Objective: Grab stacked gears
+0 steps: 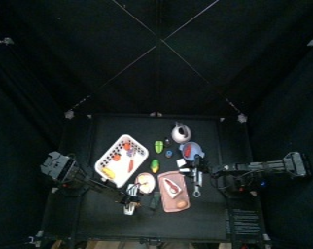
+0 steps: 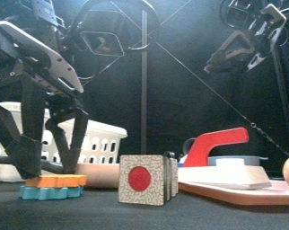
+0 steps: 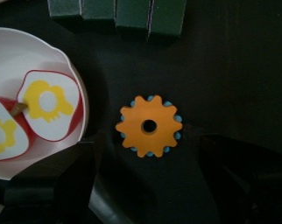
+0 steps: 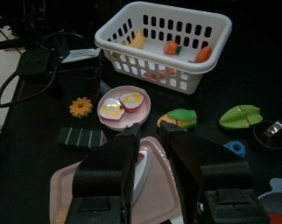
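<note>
The stacked gears lie flat on the tabletop near its front-left, just beside the pale plate with egg-like pieces. The left tool hangs directly above them with jaws spread wide, one on each side of the stack (orange gear on a blue one, it seems, from the front view). The move is a straight descent and close. The right tool rests well to the right over the pink tray, jaws slightly apart.
</note>
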`<state>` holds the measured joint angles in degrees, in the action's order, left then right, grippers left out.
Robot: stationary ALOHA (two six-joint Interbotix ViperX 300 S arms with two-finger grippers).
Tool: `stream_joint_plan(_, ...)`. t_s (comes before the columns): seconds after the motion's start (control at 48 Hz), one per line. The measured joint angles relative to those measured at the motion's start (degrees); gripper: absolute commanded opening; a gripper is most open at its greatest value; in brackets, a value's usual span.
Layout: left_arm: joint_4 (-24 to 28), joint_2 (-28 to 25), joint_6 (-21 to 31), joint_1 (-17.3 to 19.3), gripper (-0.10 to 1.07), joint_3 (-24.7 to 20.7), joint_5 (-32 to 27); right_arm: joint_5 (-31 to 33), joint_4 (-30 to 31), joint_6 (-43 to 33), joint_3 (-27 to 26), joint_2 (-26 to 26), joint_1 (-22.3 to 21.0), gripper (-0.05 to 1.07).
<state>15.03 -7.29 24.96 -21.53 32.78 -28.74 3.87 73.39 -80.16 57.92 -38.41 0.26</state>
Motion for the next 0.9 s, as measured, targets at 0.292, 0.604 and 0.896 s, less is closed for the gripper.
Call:
stream_joint_plan(0.292,-0.1,0.5,0.0,0.0,1.03,-0.2,0.1,0.0,0.0,0.0,0.1,0.0,-0.1,0.67)
stream_joint_plan(0.604,-2.0,0.4,-0.2,0.0,1.03,-0.2,2.3,0.0,-0.2,-0.1,0.3,0.0,-0.1,0.67)
stream_joint_plan(0.896,-2.3,-0.9,-0.2,-0.1,1.03,-0.2,2.4,0.1,-0.6,0.0,0.3,0.0,-0.3,0.67)
